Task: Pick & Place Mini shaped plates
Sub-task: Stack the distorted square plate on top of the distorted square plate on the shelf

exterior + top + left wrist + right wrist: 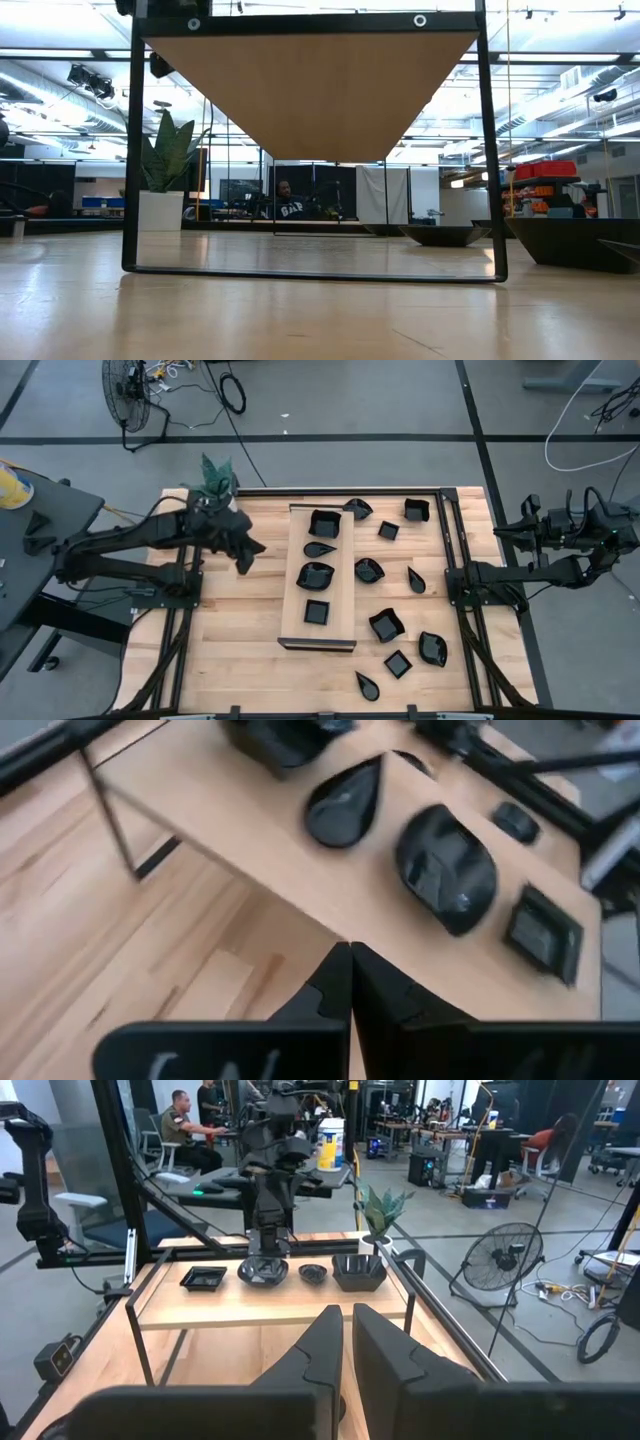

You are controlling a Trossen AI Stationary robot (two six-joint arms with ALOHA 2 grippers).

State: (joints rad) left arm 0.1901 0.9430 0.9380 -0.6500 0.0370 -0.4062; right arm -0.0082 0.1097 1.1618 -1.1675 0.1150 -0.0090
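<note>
The mini shaped plates are small glossy black dishes. On the raised wooden board (294,580) sit a square bowl (323,522), a teardrop (320,548), a wavy dish (315,574) and a square (316,611). Several more lie on the table right of the board, such as a wavy one (386,624) and a teardrop (367,685). My left gripper (245,552) hangs above the table left of the board. It is shut and holds nothing (350,982). My right gripper (505,530) waits off the table's right edge. Its fingers (345,1340) stand a narrow gap apart with nothing between them.
The board stands on a thin dark metal frame (130,180) with room beneath it. A white pot with a green plant (215,478) stands at the far left corner, close to my left arm. Bare wood (235,650) lies at the near left. People sit beyond the table (185,1125).
</note>
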